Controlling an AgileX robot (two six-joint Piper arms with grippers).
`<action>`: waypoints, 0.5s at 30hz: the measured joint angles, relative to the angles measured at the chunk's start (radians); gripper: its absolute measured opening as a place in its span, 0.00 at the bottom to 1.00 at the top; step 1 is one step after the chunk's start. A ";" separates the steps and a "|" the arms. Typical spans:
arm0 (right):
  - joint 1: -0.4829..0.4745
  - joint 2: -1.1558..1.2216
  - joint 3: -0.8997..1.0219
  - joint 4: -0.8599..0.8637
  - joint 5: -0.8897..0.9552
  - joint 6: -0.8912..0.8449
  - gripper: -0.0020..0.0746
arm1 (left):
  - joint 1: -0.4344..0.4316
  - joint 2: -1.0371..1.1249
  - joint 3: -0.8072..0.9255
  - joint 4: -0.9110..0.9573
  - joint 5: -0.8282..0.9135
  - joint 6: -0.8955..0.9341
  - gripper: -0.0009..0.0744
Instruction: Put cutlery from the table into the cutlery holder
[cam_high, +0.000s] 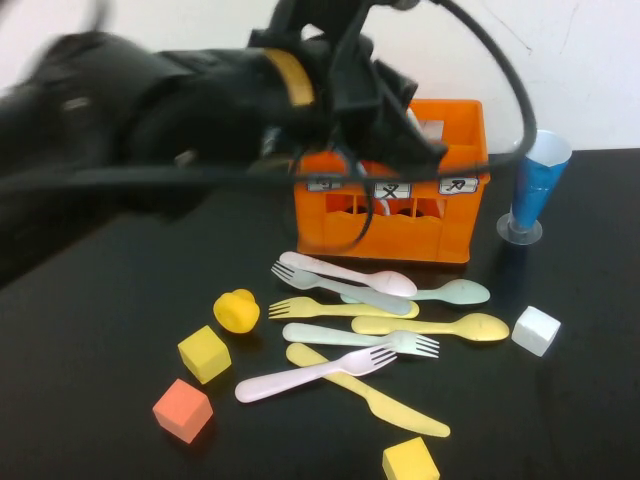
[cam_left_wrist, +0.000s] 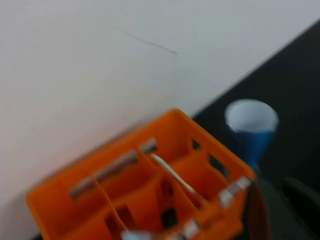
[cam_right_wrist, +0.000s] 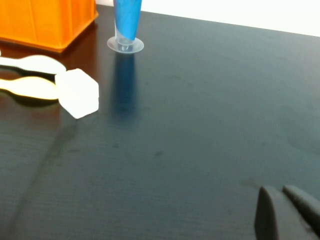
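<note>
Left gripper (cam_high: 400, 130) hangs above the orange cutlery holder (cam_high: 455, 235), at about 12 o'clock on the table (cam_high: 90, 340) in the high view, w/ its arm sweeping in blurred from the left; its claw is shut and carries nothing. In the left wrist view a pale utensil (cam_left_wrist: 175, 177) leans inside one of the holder's right-hand compartments. Right gripper (cam_right_wrist: 287, 212) sits low over bare table, well apart from the pile, its two fingers pressed together w/ nothing between them; it's out of the high view. The cutlery lies scattered just in front of the holder, toward 6 o'clock: pink spoon (cam_high: 345, 273), light blue fork (cam_high: 335, 288), mint spoon (cam_high: 455, 292), yellow fork (cam_high: 340, 308), yellow spoon (cam_high: 440, 326), mint fork (cam_high: 360, 338), pink fork (cam_high: 315, 373), yellow knife (cam_high: 365, 402). Several cross or overlap. Judging by look, these are thin plastic: very light, stiff, smooth, so prob. slippery and prone to skidding or flipping under a pinch. Best hold seems mid-handle, across the narrow width, on a piece lying free on top, e.g. the pink fork's handle at approx 7 o'clock of the pile. Blue cone cup (cam_high: 540, 185) stands at 3 o'clock of the holder; duck toy (cam_high: 237, 310) and foam cubes (cam_high: 204, 353) lie at 8 o'clock.
</note>
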 joint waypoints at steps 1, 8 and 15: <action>0.000 0.000 0.000 0.000 0.000 0.000 0.02 | -0.016 -0.041 0.025 0.000 0.031 0.004 0.02; 0.000 0.000 0.000 0.000 0.000 0.000 0.02 | -0.106 -0.324 0.242 0.000 0.203 -0.061 0.01; 0.000 0.000 0.000 0.000 0.000 0.000 0.02 | -0.110 -0.568 0.320 0.047 0.570 -0.398 0.01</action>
